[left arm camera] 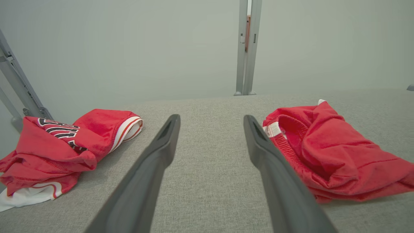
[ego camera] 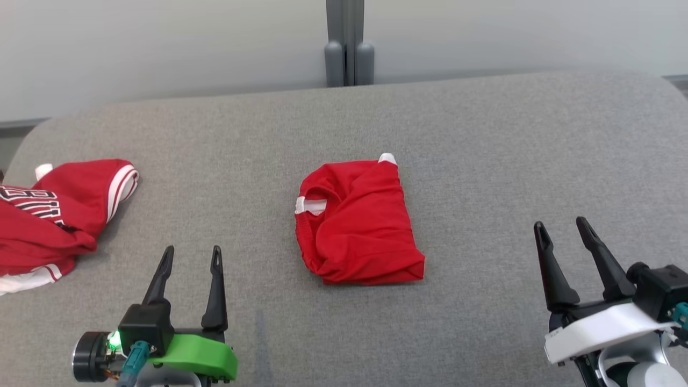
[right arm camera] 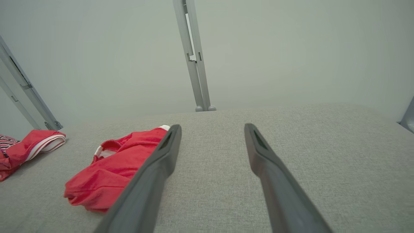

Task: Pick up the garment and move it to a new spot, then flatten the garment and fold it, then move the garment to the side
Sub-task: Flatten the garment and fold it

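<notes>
A plain red garment (ego camera: 360, 226) lies folded into a compact bundle at the middle of the grey fabric surface (ego camera: 484, 134), its white neck label facing left. My left gripper (ego camera: 193, 251) hovers open near the front edge, to the bundle's lower left, touching nothing. My right gripper (ego camera: 561, 224) stands open at the front right, well apart from the cloth. In the left wrist view the red garment (left arm camera: 333, 152) sits just right of the open left gripper (left arm camera: 212, 119). In the right wrist view the red garment (right arm camera: 110, 171) lies left of the open right gripper (right arm camera: 212, 127).
A second red garment (ego camera: 59, 215) with black-and-white lettering and striped trim lies crumpled at the left edge, also seen as a loose heap (left arm camera: 55, 152). A grey post (ego camera: 348, 48) stands behind the surface's far edge, against a pale wall.
</notes>
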Available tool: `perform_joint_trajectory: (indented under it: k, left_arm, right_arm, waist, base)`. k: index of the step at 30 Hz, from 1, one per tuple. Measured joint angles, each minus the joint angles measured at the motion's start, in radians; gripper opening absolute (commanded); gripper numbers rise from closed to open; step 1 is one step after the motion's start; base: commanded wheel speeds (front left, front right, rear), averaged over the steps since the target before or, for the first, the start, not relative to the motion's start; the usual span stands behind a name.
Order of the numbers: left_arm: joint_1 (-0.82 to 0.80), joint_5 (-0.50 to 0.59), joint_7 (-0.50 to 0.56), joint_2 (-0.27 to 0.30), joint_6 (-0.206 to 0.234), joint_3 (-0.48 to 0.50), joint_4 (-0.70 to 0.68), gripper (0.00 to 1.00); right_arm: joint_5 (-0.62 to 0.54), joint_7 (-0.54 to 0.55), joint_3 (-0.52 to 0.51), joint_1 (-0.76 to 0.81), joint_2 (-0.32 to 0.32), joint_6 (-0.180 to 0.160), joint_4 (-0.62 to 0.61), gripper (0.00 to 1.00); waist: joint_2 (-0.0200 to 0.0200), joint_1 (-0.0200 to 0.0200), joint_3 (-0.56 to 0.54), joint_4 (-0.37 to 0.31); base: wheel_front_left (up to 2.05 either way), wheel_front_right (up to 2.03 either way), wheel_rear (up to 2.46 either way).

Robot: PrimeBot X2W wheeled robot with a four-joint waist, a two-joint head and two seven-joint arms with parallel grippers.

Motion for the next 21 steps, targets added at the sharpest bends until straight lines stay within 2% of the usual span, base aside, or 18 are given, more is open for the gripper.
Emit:
perform_joint_trajectory:
  k: [8, 21]
  left_arm:
    - [0.038, -0.019, 0.013, 0.01, -0.001, -0.001, -0.003, 1.0]
    - [0.038, -0.026, 0.017, 0.017, 0.006, -0.005, 0.0, 1.0]
  right_arm:
    - [-0.007, 0.028, -0.006, 0.062, 0.016, 0.0, -0.033, 1.0]
    - [-0.013, 0.044, -0.005, 0.066, 0.022, 0.0, -0.044, 1.0]
  waist:
    - [0.0, 0.0, -0.065, -0.011]
    - [0.0, 0.0, -0.073, -0.003]
  base:
    - [0.0, 0.0, 0.0]
    - [0.0, 0.0, 0.0]
